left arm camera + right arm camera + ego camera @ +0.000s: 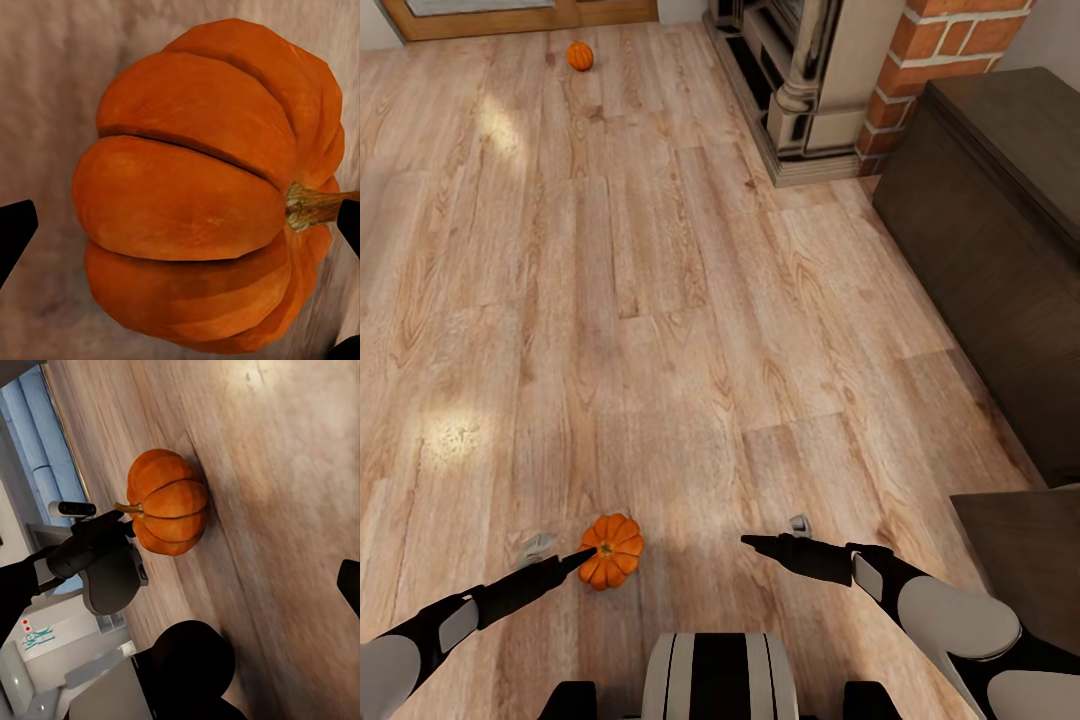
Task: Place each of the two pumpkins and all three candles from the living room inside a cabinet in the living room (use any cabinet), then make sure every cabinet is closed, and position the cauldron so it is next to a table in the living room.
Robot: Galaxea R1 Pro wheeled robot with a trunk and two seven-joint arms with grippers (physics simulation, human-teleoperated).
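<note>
One orange pumpkin (612,550) lies on the wood floor just in front of me. It looms large in the left wrist view (202,187), its stem pointing sideways. My left gripper (575,556) is open right at its left side, with the fingertips (15,232) spread wider than the pumpkin. The right wrist view shows the same pumpkin (166,502) resting on the floor with the left gripper (120,529) against its stem end. My right gripper (760,543) is open and empty, to the right of the pumpkin. A second pumpkin (580,56) sits far ahead. The dark-brown cabinet (980,230) stands at the right, with no drawer pulled out.
A brick-and-stone fireplace (810,80) stands at the back right, beside the cabinet. Another dark-brown surface (1020,540) juts in at the lower right, close to my right arm. Open wood floor (610,300) stretches between me and the far pumpkin.
</note>
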